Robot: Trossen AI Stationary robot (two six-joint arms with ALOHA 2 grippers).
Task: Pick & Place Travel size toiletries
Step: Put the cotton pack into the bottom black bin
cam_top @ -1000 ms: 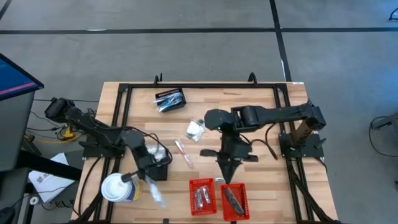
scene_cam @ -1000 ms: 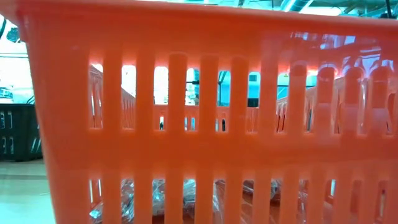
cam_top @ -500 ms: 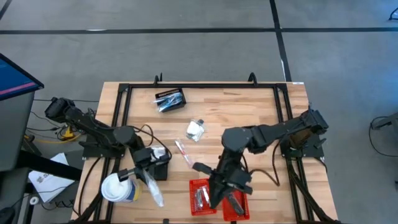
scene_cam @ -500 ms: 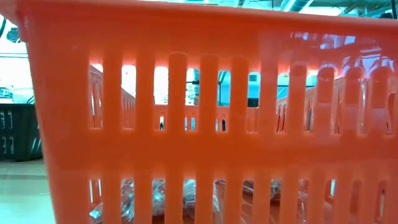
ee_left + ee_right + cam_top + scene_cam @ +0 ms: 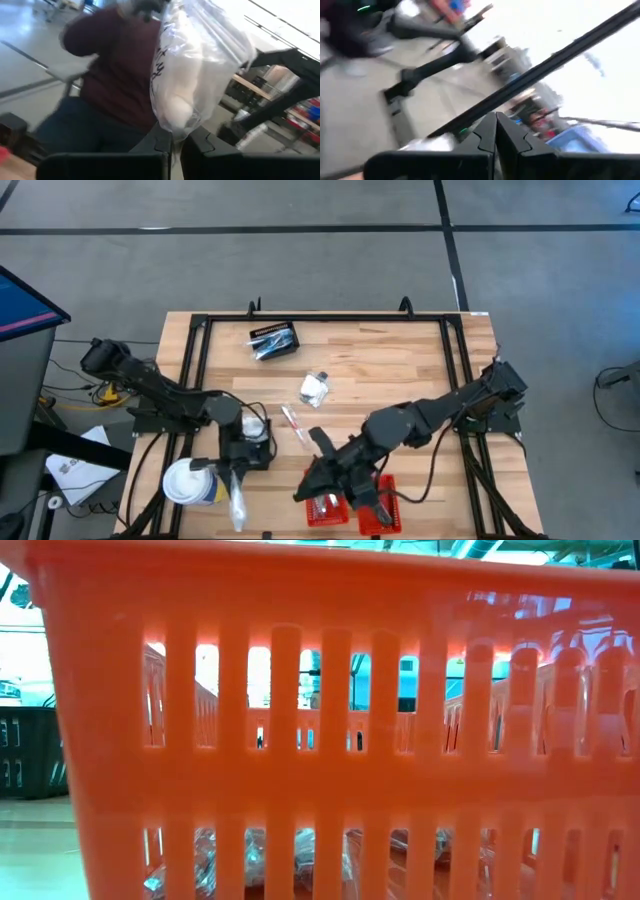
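**A:** Quick status. What's just changed, and what does it mean for you?

**B:** Nearest first. The front red basket (image 5: 320,780) fills the low view, w/ clear-wrapped sachets (image 5: 250,860) lying in its bottom, so I'd say part of the sorting's done. Your right tool (image 5: 302,495) has swung off mid-worktop (image 5: 400,360) in the last sec. It's now high up at the near edge, over the left red basket (image 5: 312,518). It's clenched, and its wrist view shows nothing btwn the fingers. Prob. no drop coming from that arm.

**A:** And the left?

**B:** Your left tool (image 5: 177,140) is grasping a white packet (image 5: 192,75) by one end. It has turned a bit since a sec ago, and the packet hangs just beside the white lidded cup (image 5: 185,483), near the front edge. That's the item in hand, and it's not over any basket yet.

**A:** How's the packet look?

**B:** Crinkly clear wrap, w/ a soft white lump inside and dark print down one side. Looks light and floppy, so it could slip.

**A:** What's left farther back?

**B:** Mid-worktop there's a thin pinkish tube (image 5: 293,423), then a small wrapped sachet (image 5: 314,388) beyond it. At the far edge is a black basket (image 5: 262,332) w/ silvery tubes in it. Past the worktop, your left wrist view shows a person (image 5: 115,60) in a maroon top.
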